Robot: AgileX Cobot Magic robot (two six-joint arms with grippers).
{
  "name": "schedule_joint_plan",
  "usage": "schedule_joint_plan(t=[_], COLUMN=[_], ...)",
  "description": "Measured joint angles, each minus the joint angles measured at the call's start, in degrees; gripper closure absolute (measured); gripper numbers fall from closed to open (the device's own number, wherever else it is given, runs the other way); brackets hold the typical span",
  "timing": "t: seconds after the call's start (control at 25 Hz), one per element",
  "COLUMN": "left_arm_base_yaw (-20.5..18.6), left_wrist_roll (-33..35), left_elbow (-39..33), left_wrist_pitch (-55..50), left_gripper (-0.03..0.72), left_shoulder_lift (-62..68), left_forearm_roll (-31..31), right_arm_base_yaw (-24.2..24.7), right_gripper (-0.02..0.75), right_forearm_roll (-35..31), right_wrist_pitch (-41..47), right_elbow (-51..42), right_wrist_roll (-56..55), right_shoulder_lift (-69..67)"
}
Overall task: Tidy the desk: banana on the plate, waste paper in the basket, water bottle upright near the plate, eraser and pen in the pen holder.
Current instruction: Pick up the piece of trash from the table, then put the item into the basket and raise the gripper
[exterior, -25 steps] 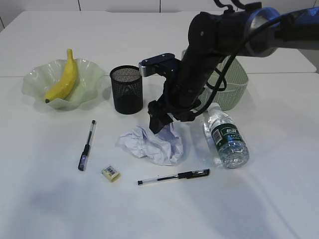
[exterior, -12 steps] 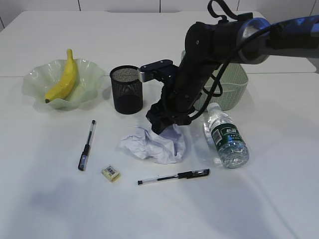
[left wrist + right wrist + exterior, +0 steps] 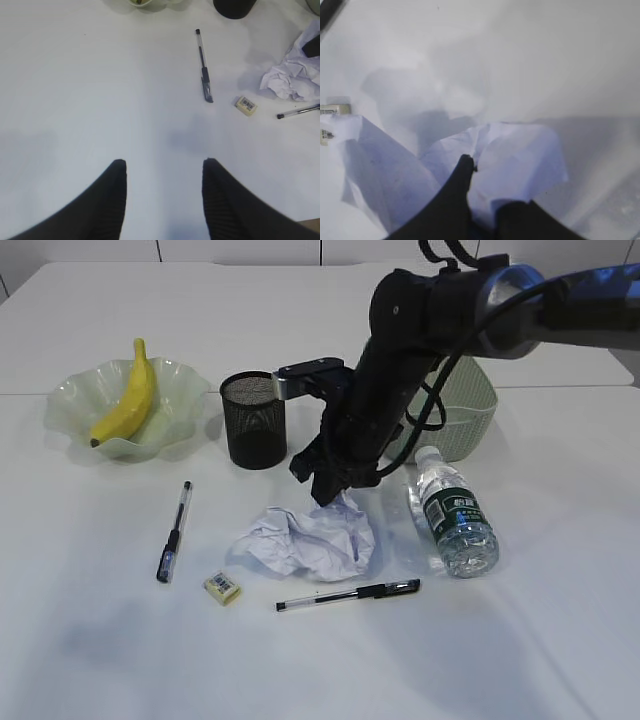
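Right gripper (image 3: 470, 172) jaws pinched on top edge of crumpled paper (image 3: 310, 540), paper's bulk resting on tabletop (image 3: 540, 640). Left gripper (image 3: 164, 172) jaws apart, holding nothing, above bare tabletop.

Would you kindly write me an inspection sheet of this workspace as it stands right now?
Surface: white table, no spills seen.
Job's things: yellow banana lying in the pale green wavy plate; crumpled white waste paper on the table; clear water bottle lying on its side; two black pens and a small yellowish eraser on the table; black mesh pen holder upright; pale green basket behind the arm.
Clutter: nothing seen.
Grippers: right gripper pinched on the paper's top edge; left gripper open, holding nothing.
Cables: black loops along the right arm.
Surroundings: nothing seen.
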State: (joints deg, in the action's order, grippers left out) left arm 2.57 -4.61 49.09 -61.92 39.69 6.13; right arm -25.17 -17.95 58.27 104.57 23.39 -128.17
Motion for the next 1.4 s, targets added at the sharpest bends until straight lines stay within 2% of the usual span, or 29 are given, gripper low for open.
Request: schedule_joint_plan(t=[0.32,0.6,0.84,1.16,1.4], left_arm_base_yaw=[0.0,0.0,0.0,0.0,0.0], left_wrist_roll=[0.0,0.0,0.0,0.0,0.0], left_elbow=[0.0,0.0,0.0,0.0,0.0], left_wrist_pitch=[0.0,0.0,0.0,0.1,0.6], left_gripper=[0.342,0.345,0.345,0.351,0.359], left_shoulder_lift=[0.0,0.0,0.0,0.0,0.0], left_forearm_roll=[0.0,0.0,0.0,0.0,0.0], right_arm_base_yaw=[0.0,1.1,6.3,14.4,16.5], right_gripper=[0.708,0.708,0.708,0.709,0.709], right_forearm_roll=[0.4,11.1,12.5,13.1,13.8], right_wrist_pitch=[2.5,2.9,1.8,-4.4,-11.5], right_elbow=[5.4,8.7,12.9,14.9,15.0], right_wrist_roll=[-2.0,-10.9,-15.4,-19.9,-22.1], right_shoulder_lift=[1.9,6.7,6.8,6.8,5.2])
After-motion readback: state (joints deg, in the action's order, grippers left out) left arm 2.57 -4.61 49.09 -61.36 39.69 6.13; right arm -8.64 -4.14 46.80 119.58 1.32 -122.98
